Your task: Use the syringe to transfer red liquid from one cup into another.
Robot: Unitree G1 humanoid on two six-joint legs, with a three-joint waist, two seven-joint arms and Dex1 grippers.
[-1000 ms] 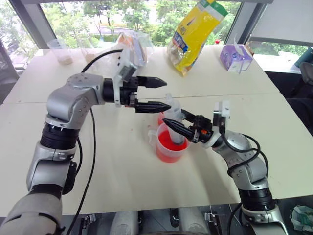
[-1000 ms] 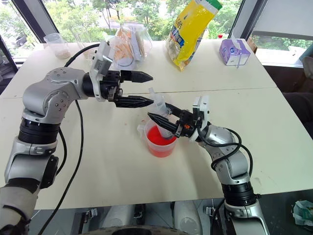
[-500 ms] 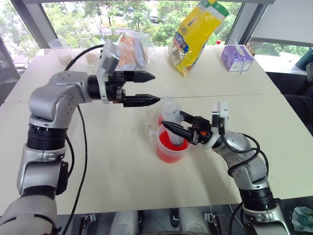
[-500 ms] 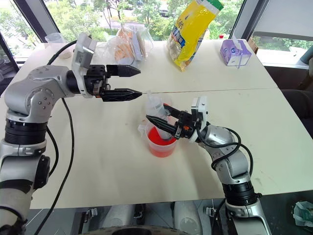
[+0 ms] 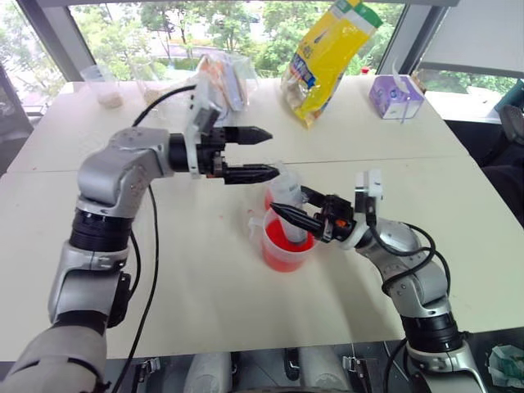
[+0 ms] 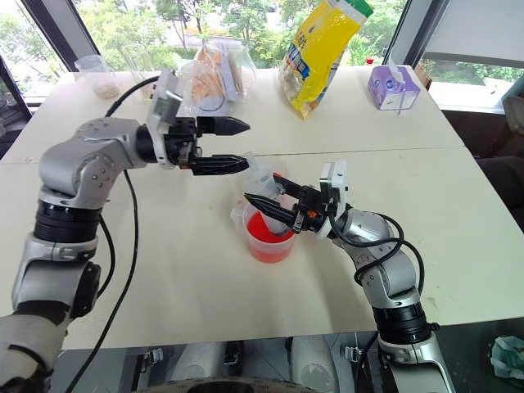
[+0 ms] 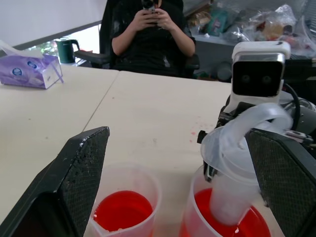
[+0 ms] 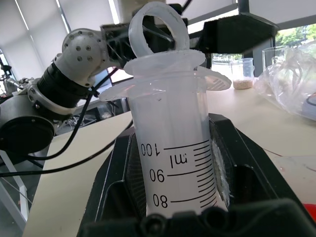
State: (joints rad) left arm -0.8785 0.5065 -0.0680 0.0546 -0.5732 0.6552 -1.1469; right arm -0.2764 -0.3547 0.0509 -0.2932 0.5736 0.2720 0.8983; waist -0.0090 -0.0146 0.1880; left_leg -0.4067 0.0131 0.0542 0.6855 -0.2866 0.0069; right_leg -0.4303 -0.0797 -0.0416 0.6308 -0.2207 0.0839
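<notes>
My right gripper (image 5: 288,202) is shut on the syringe (image 5: 286,190), its black pads clamping the clear graduated barrel (image 8: 173,148). The syringe stands tilted in the handled beaker (image 5: 286,246), which holds red liquid (image 6: 266,231). The white plunger ring (image 7: 256,118) sticks up at the top. Just behind the beaker stands the small plain cup (image 7: 126,207), also with red liquid in it. My left gripper (image 5: 273,152) is open and points level to the right, with its fingers (image 7: 81,173) just short of the plunger top and apart from it.
At the back of the table lie a yellow bag (image 5: 327,49), a purple tissue box (image 5: 395,96), clear plastic bags (image 5: 217,78) and clear cups (image 5: 102,86). A seated person (image 7: 153,34) is beyond the table's right end, near a green mug (image 7: 66,49).
Half a second ago my open left gripper had drawn back to the left; it has since come back to the right, near the syringe top. The right gripper and syringe stay put.
</notes>
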